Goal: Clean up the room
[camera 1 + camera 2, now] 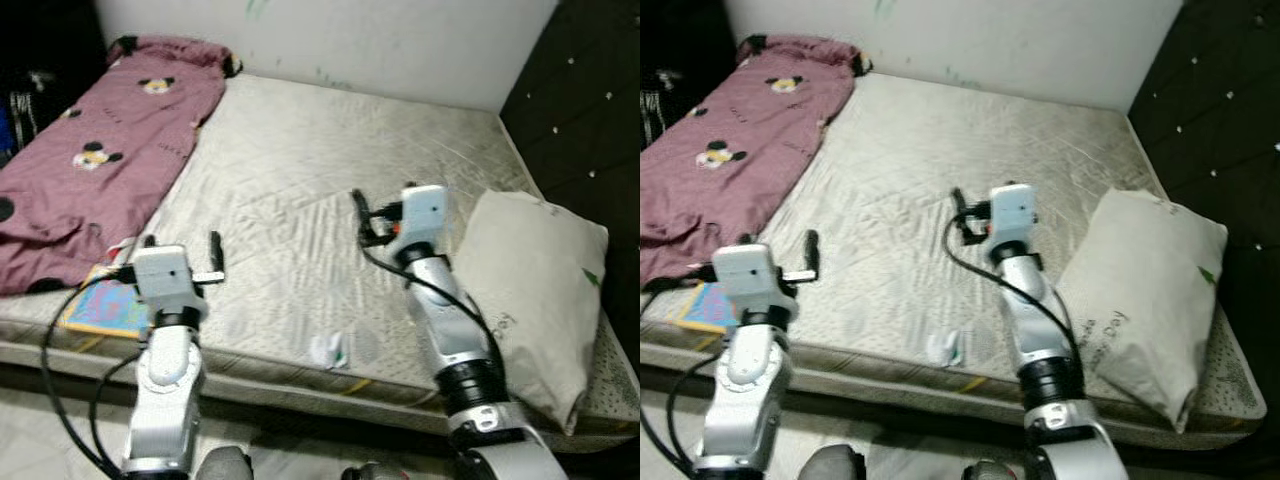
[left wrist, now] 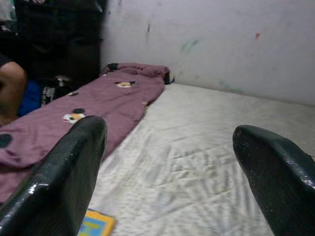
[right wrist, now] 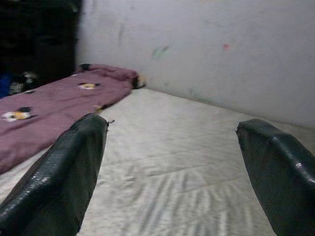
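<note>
A bare grey mattress [image 1: 300,150] lies before me. A maroon blanket [image 1: 100,150] with cartoon mouse prints is spread along its left side. A colourful book [image 1: 105,308] lies at the front left edge, partly under the blanket. A small white crumpled scrap [image 1: 330,350] sits near the front edge. A pale pillow [image 1: 530,290] lies at the right. My left gripper [image 2: 167,132] hovers open over the front left of the mattress, close to the book. My right gripper [image 3: 172,128] is open above the mattress middle, left of the pillow. Neither holds anything.
A dark padded headboard [image 1: 590,120] rises on the right, and a pale wall [image 1: 380,40] runs behind the bed. Dark clutter [image 1: 30,80] stands beyond the blanket on the left, where part of a person [image 2: 10,88] shows.
</note>
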`<state>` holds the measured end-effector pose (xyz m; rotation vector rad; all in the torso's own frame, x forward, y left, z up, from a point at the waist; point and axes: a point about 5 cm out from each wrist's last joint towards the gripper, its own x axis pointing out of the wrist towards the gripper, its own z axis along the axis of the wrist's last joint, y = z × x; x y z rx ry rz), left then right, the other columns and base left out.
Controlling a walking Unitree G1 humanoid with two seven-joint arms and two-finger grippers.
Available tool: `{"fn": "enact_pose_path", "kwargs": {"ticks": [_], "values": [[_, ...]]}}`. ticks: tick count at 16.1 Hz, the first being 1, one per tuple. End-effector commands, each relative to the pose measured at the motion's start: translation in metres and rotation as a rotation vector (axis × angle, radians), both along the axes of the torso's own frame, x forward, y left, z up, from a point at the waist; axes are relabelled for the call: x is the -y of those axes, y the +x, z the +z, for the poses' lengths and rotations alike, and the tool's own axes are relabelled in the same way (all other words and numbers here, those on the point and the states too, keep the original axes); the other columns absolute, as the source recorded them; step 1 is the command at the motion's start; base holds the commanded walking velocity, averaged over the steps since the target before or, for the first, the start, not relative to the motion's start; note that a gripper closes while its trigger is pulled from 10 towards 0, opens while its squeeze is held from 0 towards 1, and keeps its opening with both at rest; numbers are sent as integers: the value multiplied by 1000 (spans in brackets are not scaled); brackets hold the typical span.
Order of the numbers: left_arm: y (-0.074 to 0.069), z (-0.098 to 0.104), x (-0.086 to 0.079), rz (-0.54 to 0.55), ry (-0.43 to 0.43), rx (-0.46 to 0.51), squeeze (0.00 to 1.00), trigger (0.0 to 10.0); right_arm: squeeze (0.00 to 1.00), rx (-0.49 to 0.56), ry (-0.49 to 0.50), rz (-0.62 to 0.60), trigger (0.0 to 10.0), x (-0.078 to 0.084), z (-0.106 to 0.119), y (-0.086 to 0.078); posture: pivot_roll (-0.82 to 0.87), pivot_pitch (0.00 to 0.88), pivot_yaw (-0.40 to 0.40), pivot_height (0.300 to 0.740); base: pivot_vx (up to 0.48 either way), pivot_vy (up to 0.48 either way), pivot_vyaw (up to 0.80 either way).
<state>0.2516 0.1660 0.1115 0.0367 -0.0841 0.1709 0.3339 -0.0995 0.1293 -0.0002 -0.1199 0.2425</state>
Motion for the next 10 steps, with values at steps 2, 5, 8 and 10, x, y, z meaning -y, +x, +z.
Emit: {"fn": "enact_pose_path", "kwargs": {"ticks": [2, 5, 8, 10], "values": [[1, 1, 6, -14, -14, 5, 0, 10000, 0, -14, -14, -24, 10000, 11, -2, 2, 24, 21, -92, 740, 0, 480, 0], [1, 4, 6, -8, -15, 21, 0, 10000, 0, -18, -17, -21, 10000, 11, -2, 3, 25, 15, -99, 740, 0, 0, 0], [3, 7, 4, 6, 1, 39, 0, 10000, 0, -17, -23, -15, 10000, 10, -1, 5, 23, 19, -99, 740, 0, 0, 0], [3, 7, 2, 34, 0, 32, 0, 10000, 0, -16, -20, -15, 10000, 10, 0, 5, 23, 20, -99, 740, 0, 0, 0]]}}
